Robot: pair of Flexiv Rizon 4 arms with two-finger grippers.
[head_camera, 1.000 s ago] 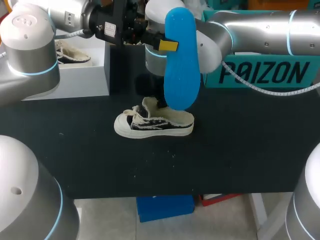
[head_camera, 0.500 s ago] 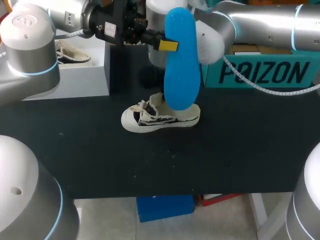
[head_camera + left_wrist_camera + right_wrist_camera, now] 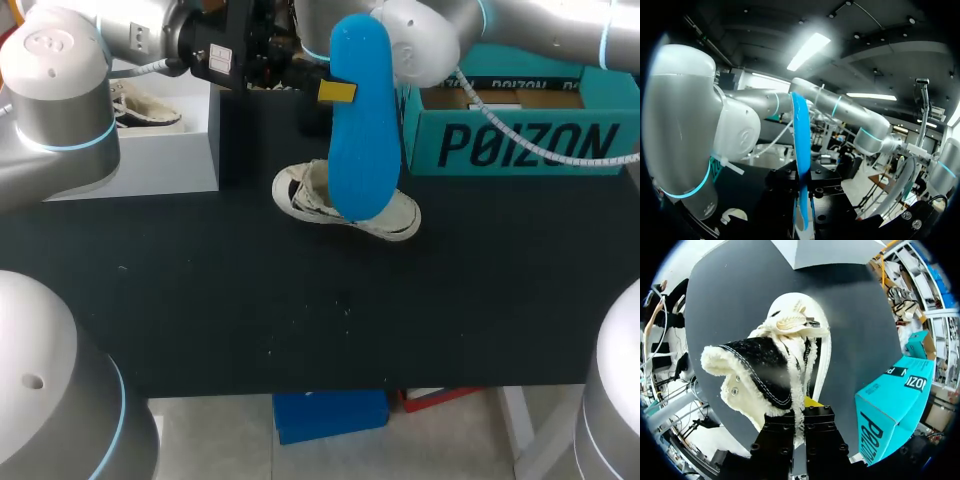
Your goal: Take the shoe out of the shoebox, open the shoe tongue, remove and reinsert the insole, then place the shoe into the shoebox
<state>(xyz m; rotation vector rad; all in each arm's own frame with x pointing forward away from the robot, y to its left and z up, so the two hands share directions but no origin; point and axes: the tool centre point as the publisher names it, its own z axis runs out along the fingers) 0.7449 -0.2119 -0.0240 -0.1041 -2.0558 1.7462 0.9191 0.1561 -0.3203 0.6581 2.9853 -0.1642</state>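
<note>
left hand [image 3: 338,91] clamped on upright blue insole [image 3: 360,150], right hand [image 3: 799,412] gripping shoe [image 3: 782,357] by its fleecy collar, toe pointing away

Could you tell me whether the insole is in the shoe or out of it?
Out: the left gripper holds the blue insole upright, in front of the shoe.

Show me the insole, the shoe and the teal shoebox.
insole [image 3: 362,130], head view, middle of its blue face.
shoe [image 3: 760,367], right wrist view, black side panel.
teal shoebox [image 3: 520,150], head view, printed front wall.
</note>
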